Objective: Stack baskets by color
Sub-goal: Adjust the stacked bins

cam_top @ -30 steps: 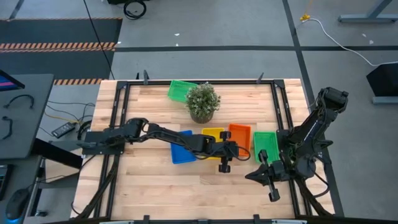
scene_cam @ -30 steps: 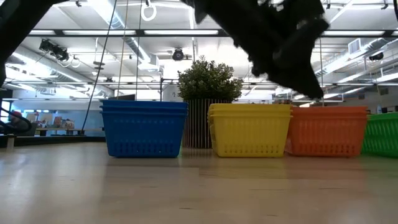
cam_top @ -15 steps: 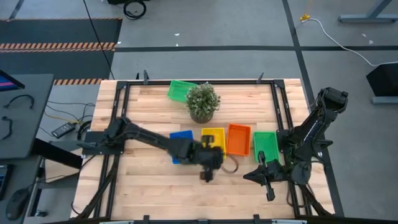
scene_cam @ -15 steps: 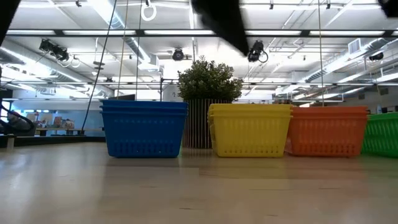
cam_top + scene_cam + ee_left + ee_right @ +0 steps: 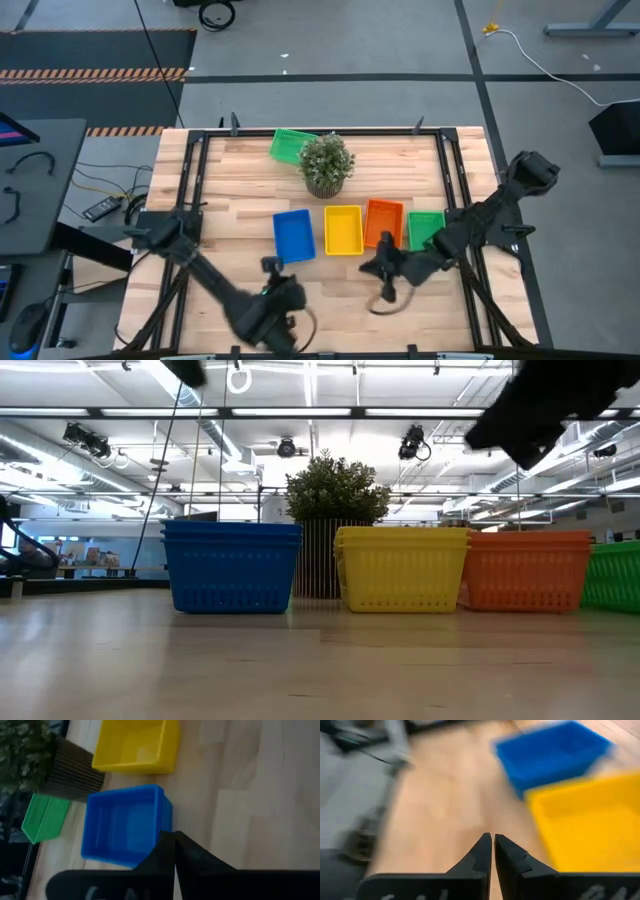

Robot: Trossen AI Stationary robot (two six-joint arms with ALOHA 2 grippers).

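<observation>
Four baskets stand in a row on their bases at mid-table: blue (image 5: pixel 294 235), yellow (image 5: pixel 343 230), orange (image 5: pixel 383 222) and green (image 5: pixel 425 230). In the low view the blue one (image 5: pixel 232 568) shows several stacked rims. Another green basket (image 5: pixel 293 145) lies at the far edge. My left gripper (image 5: pixel 271 267) hangs shut and holding nothing near the table's front edge, pointing at the blue basket (image 5: pixel 125 825). My right gripper (image 5: pixel 370 267) hovers just in front of the orange basket and points toward the table's left. Its fingers (image 5: pixel 492 840) stand a narrow slit apart with nothing between them.
A potted plant (image 5: pixel 327 165) stands behind the row, between it and the far green basket. A black frame (image 5: pixel 445 170) runs along the table's edges. Bare wood lies in front of the row and at the table's left.
My left gripper has swung from above the yellow and orange baskets toward the table's near edge and left, turning as it went. My right gripper has come from the right edge toward the table's left and sunk well down. The baskets have stayed in place.
</observation>
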